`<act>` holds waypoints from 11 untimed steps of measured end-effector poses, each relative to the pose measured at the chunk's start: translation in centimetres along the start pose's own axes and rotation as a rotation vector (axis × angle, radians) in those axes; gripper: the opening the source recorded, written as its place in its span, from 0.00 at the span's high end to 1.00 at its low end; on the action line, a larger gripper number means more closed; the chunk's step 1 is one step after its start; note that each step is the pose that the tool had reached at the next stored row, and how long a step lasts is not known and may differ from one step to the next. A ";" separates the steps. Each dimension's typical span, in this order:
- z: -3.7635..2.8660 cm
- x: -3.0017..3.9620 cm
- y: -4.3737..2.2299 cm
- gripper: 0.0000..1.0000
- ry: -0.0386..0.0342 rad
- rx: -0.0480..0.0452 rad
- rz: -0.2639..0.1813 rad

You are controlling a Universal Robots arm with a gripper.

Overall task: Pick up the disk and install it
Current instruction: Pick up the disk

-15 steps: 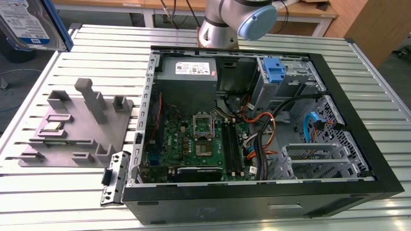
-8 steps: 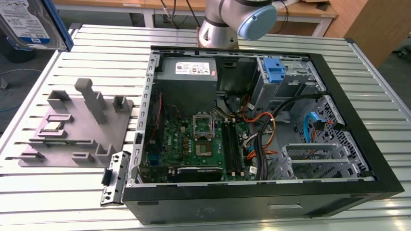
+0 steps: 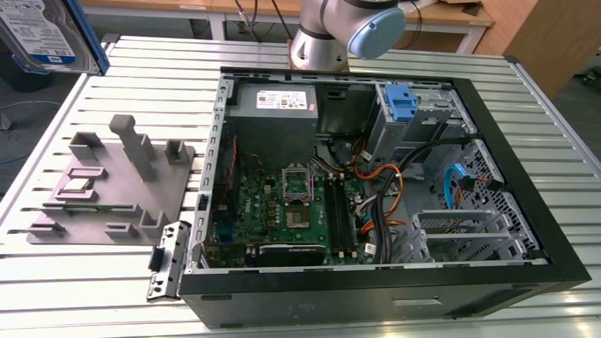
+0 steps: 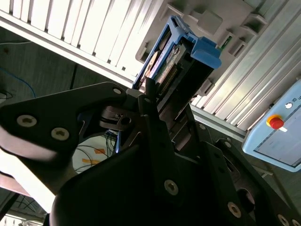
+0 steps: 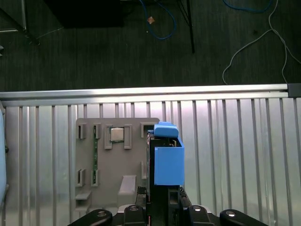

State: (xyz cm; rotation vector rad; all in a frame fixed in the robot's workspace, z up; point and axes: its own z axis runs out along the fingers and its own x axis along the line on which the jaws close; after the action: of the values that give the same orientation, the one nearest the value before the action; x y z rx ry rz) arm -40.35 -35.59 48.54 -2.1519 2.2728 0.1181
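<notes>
Tool (image 5: 162, 203) clamped on the disk (image 5: 168, 162), which I hold on edge above the grey fixture block (image 5: 117, 160) on the surface (image 5: 235, 155). In the exterior view the disk hangs at ten o'clock from the open computer case (image 3: 376, 292). I judge the pick-up done and the install not begun, with the arm raised out to that side.

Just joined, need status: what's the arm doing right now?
The tool is shut on the disk, holding it in the air above the grey fixture tray on the slatted table. The open computer case lies beside the tray; the disk is not in it yet.
</notes>
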 end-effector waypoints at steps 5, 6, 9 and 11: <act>-0.02 -0.03 -0.55 0.65 0.0000 0.0000 0.000; -0.03 -0.04 -0.70 0.65 0.0000 0.0000 0.000; -0.04 -0.06 -1.08 0.65 -0.0001 0.0001 0.000; -0.06 -0.08 -1.33 0.65 0.0000 0.0000 0.000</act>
State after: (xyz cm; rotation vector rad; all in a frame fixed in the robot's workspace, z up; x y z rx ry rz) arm -39.02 -35.58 48.54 -2.1518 2.2729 0.1181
